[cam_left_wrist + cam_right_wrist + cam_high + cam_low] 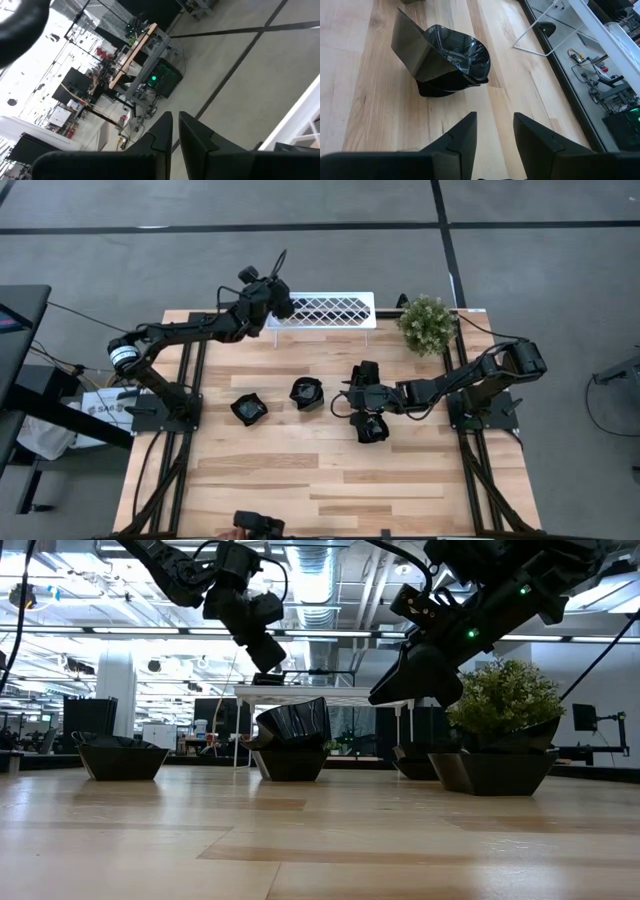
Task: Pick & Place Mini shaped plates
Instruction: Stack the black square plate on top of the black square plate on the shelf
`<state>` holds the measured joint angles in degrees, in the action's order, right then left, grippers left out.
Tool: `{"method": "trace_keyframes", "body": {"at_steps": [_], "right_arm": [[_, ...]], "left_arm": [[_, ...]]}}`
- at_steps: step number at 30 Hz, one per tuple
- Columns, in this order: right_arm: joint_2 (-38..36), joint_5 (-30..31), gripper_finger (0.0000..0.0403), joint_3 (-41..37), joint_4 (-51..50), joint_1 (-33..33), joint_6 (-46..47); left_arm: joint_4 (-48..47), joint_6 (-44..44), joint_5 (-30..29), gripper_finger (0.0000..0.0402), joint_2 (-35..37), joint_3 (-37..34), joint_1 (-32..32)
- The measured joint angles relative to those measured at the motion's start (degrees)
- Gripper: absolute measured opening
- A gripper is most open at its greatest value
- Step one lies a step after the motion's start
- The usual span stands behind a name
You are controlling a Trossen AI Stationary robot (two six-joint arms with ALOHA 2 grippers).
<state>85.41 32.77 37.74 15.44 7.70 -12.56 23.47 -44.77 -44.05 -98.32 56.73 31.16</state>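
Observation:
Several black mini shaped plates rest on the wooden table: one (pixel 249 409) left of centre and a pair (pixel 307 393) at the centre. The pair's upper plate (pixel 420 47) leans tilted in the lower one (pixel 450 87). Another plate (pixel 372 427) sits under my right arm, and a dark one (pixel 366 370) lies beyond it. My right gripper (pixel 495 130) stands open a short way from the pair, pointing at it and touching nothing. My left gripper (pixel 287 307) hangs shut and empty over the left end of the white lattice rack (pixel 325 310).
A potted plant (pixel 427 323) stands at the far right, beside the rack's right end. The rack runs along the table's far edge. Bare wood stretches across the near half of the table (pixel 330 490). A dark device (pixel 258 525) sits at the near edge.

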Motion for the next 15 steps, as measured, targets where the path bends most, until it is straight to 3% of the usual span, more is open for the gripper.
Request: {"method": "trace_keyframes", "body": {"at_steps": [9,15], "right_arm": [[0.0,0.0,0.0123,0.0,0.0,0.0,0.0],[0.0,0.0,0.0123,0.0,-0.2,-0.4,0.0]], "left_arm": [[0.1,0.1,0.0,0.0033,0.0,0.0,-1.6],[0.2,0.1,3.7,0.0033,0.0,0.0,-3.5]]}}
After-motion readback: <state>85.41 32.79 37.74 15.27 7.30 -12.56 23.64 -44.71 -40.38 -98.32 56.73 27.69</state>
